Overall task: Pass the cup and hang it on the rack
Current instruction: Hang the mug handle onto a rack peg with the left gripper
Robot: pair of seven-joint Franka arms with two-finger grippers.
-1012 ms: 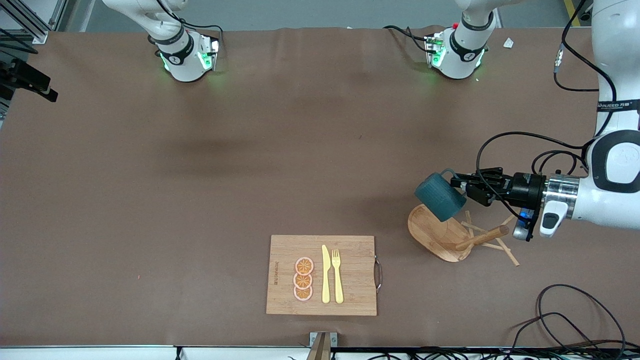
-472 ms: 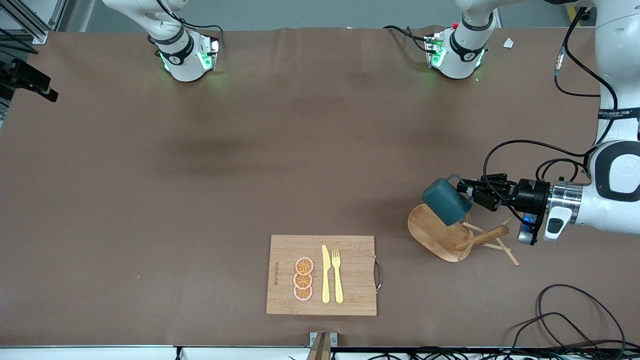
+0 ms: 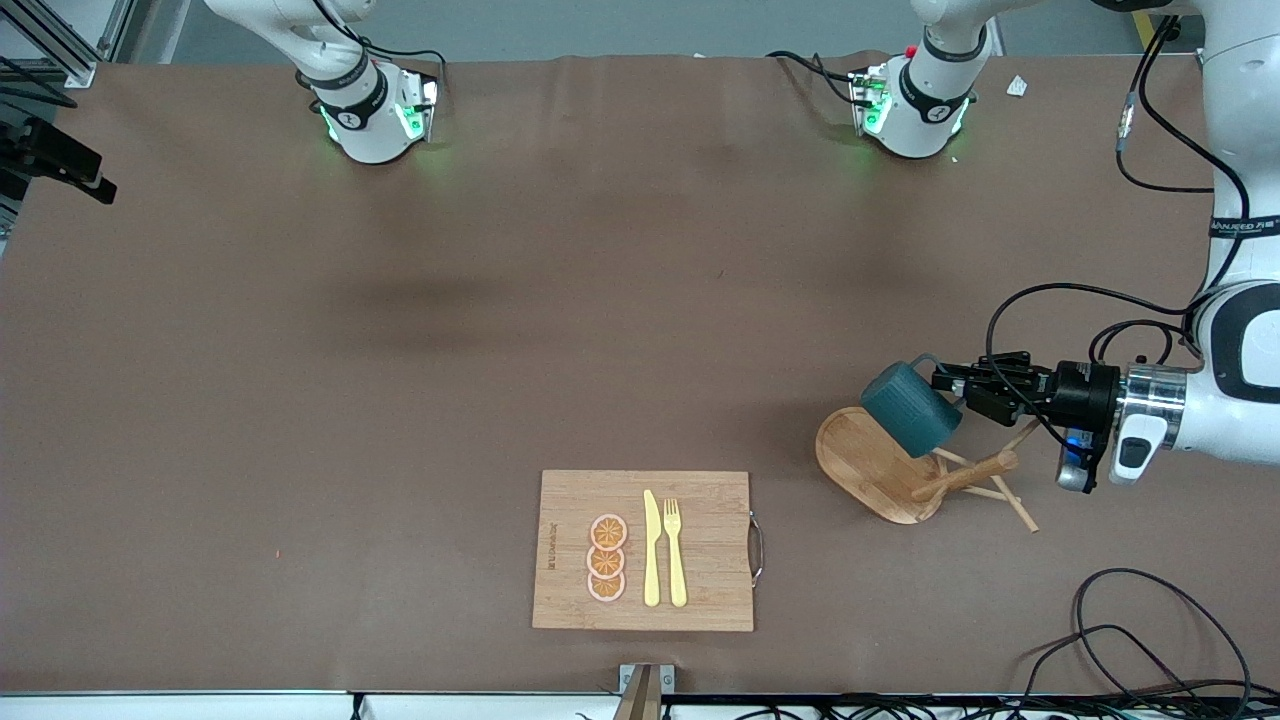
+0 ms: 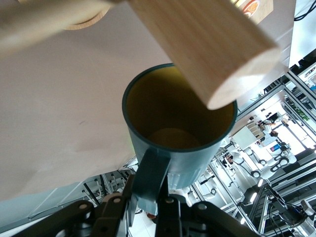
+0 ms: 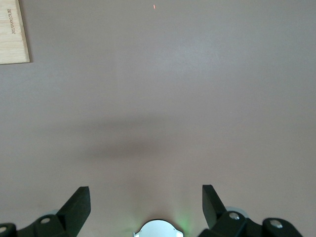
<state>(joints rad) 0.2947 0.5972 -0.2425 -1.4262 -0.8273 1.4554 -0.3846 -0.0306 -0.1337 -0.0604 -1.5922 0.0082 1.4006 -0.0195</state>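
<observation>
The left gripper (image 3: 948, 385), clamped on the handle of the cup (image 3: 910, 408), holds it over the rack (image 3: 905, 470). Thread the loop squarely onto 1 peg. The right gripper (image 5: 146, 205) waits, spread wide, holding nothing.

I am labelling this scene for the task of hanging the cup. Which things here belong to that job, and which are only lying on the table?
Belong to the job:
- cup, held by its handle in the left tool, over the rack
- rack
- right tool, open, waiting over bare table

Only lying about:
- cutting board
- three orange slices
- yellow knife
- yellow fork
</observation>
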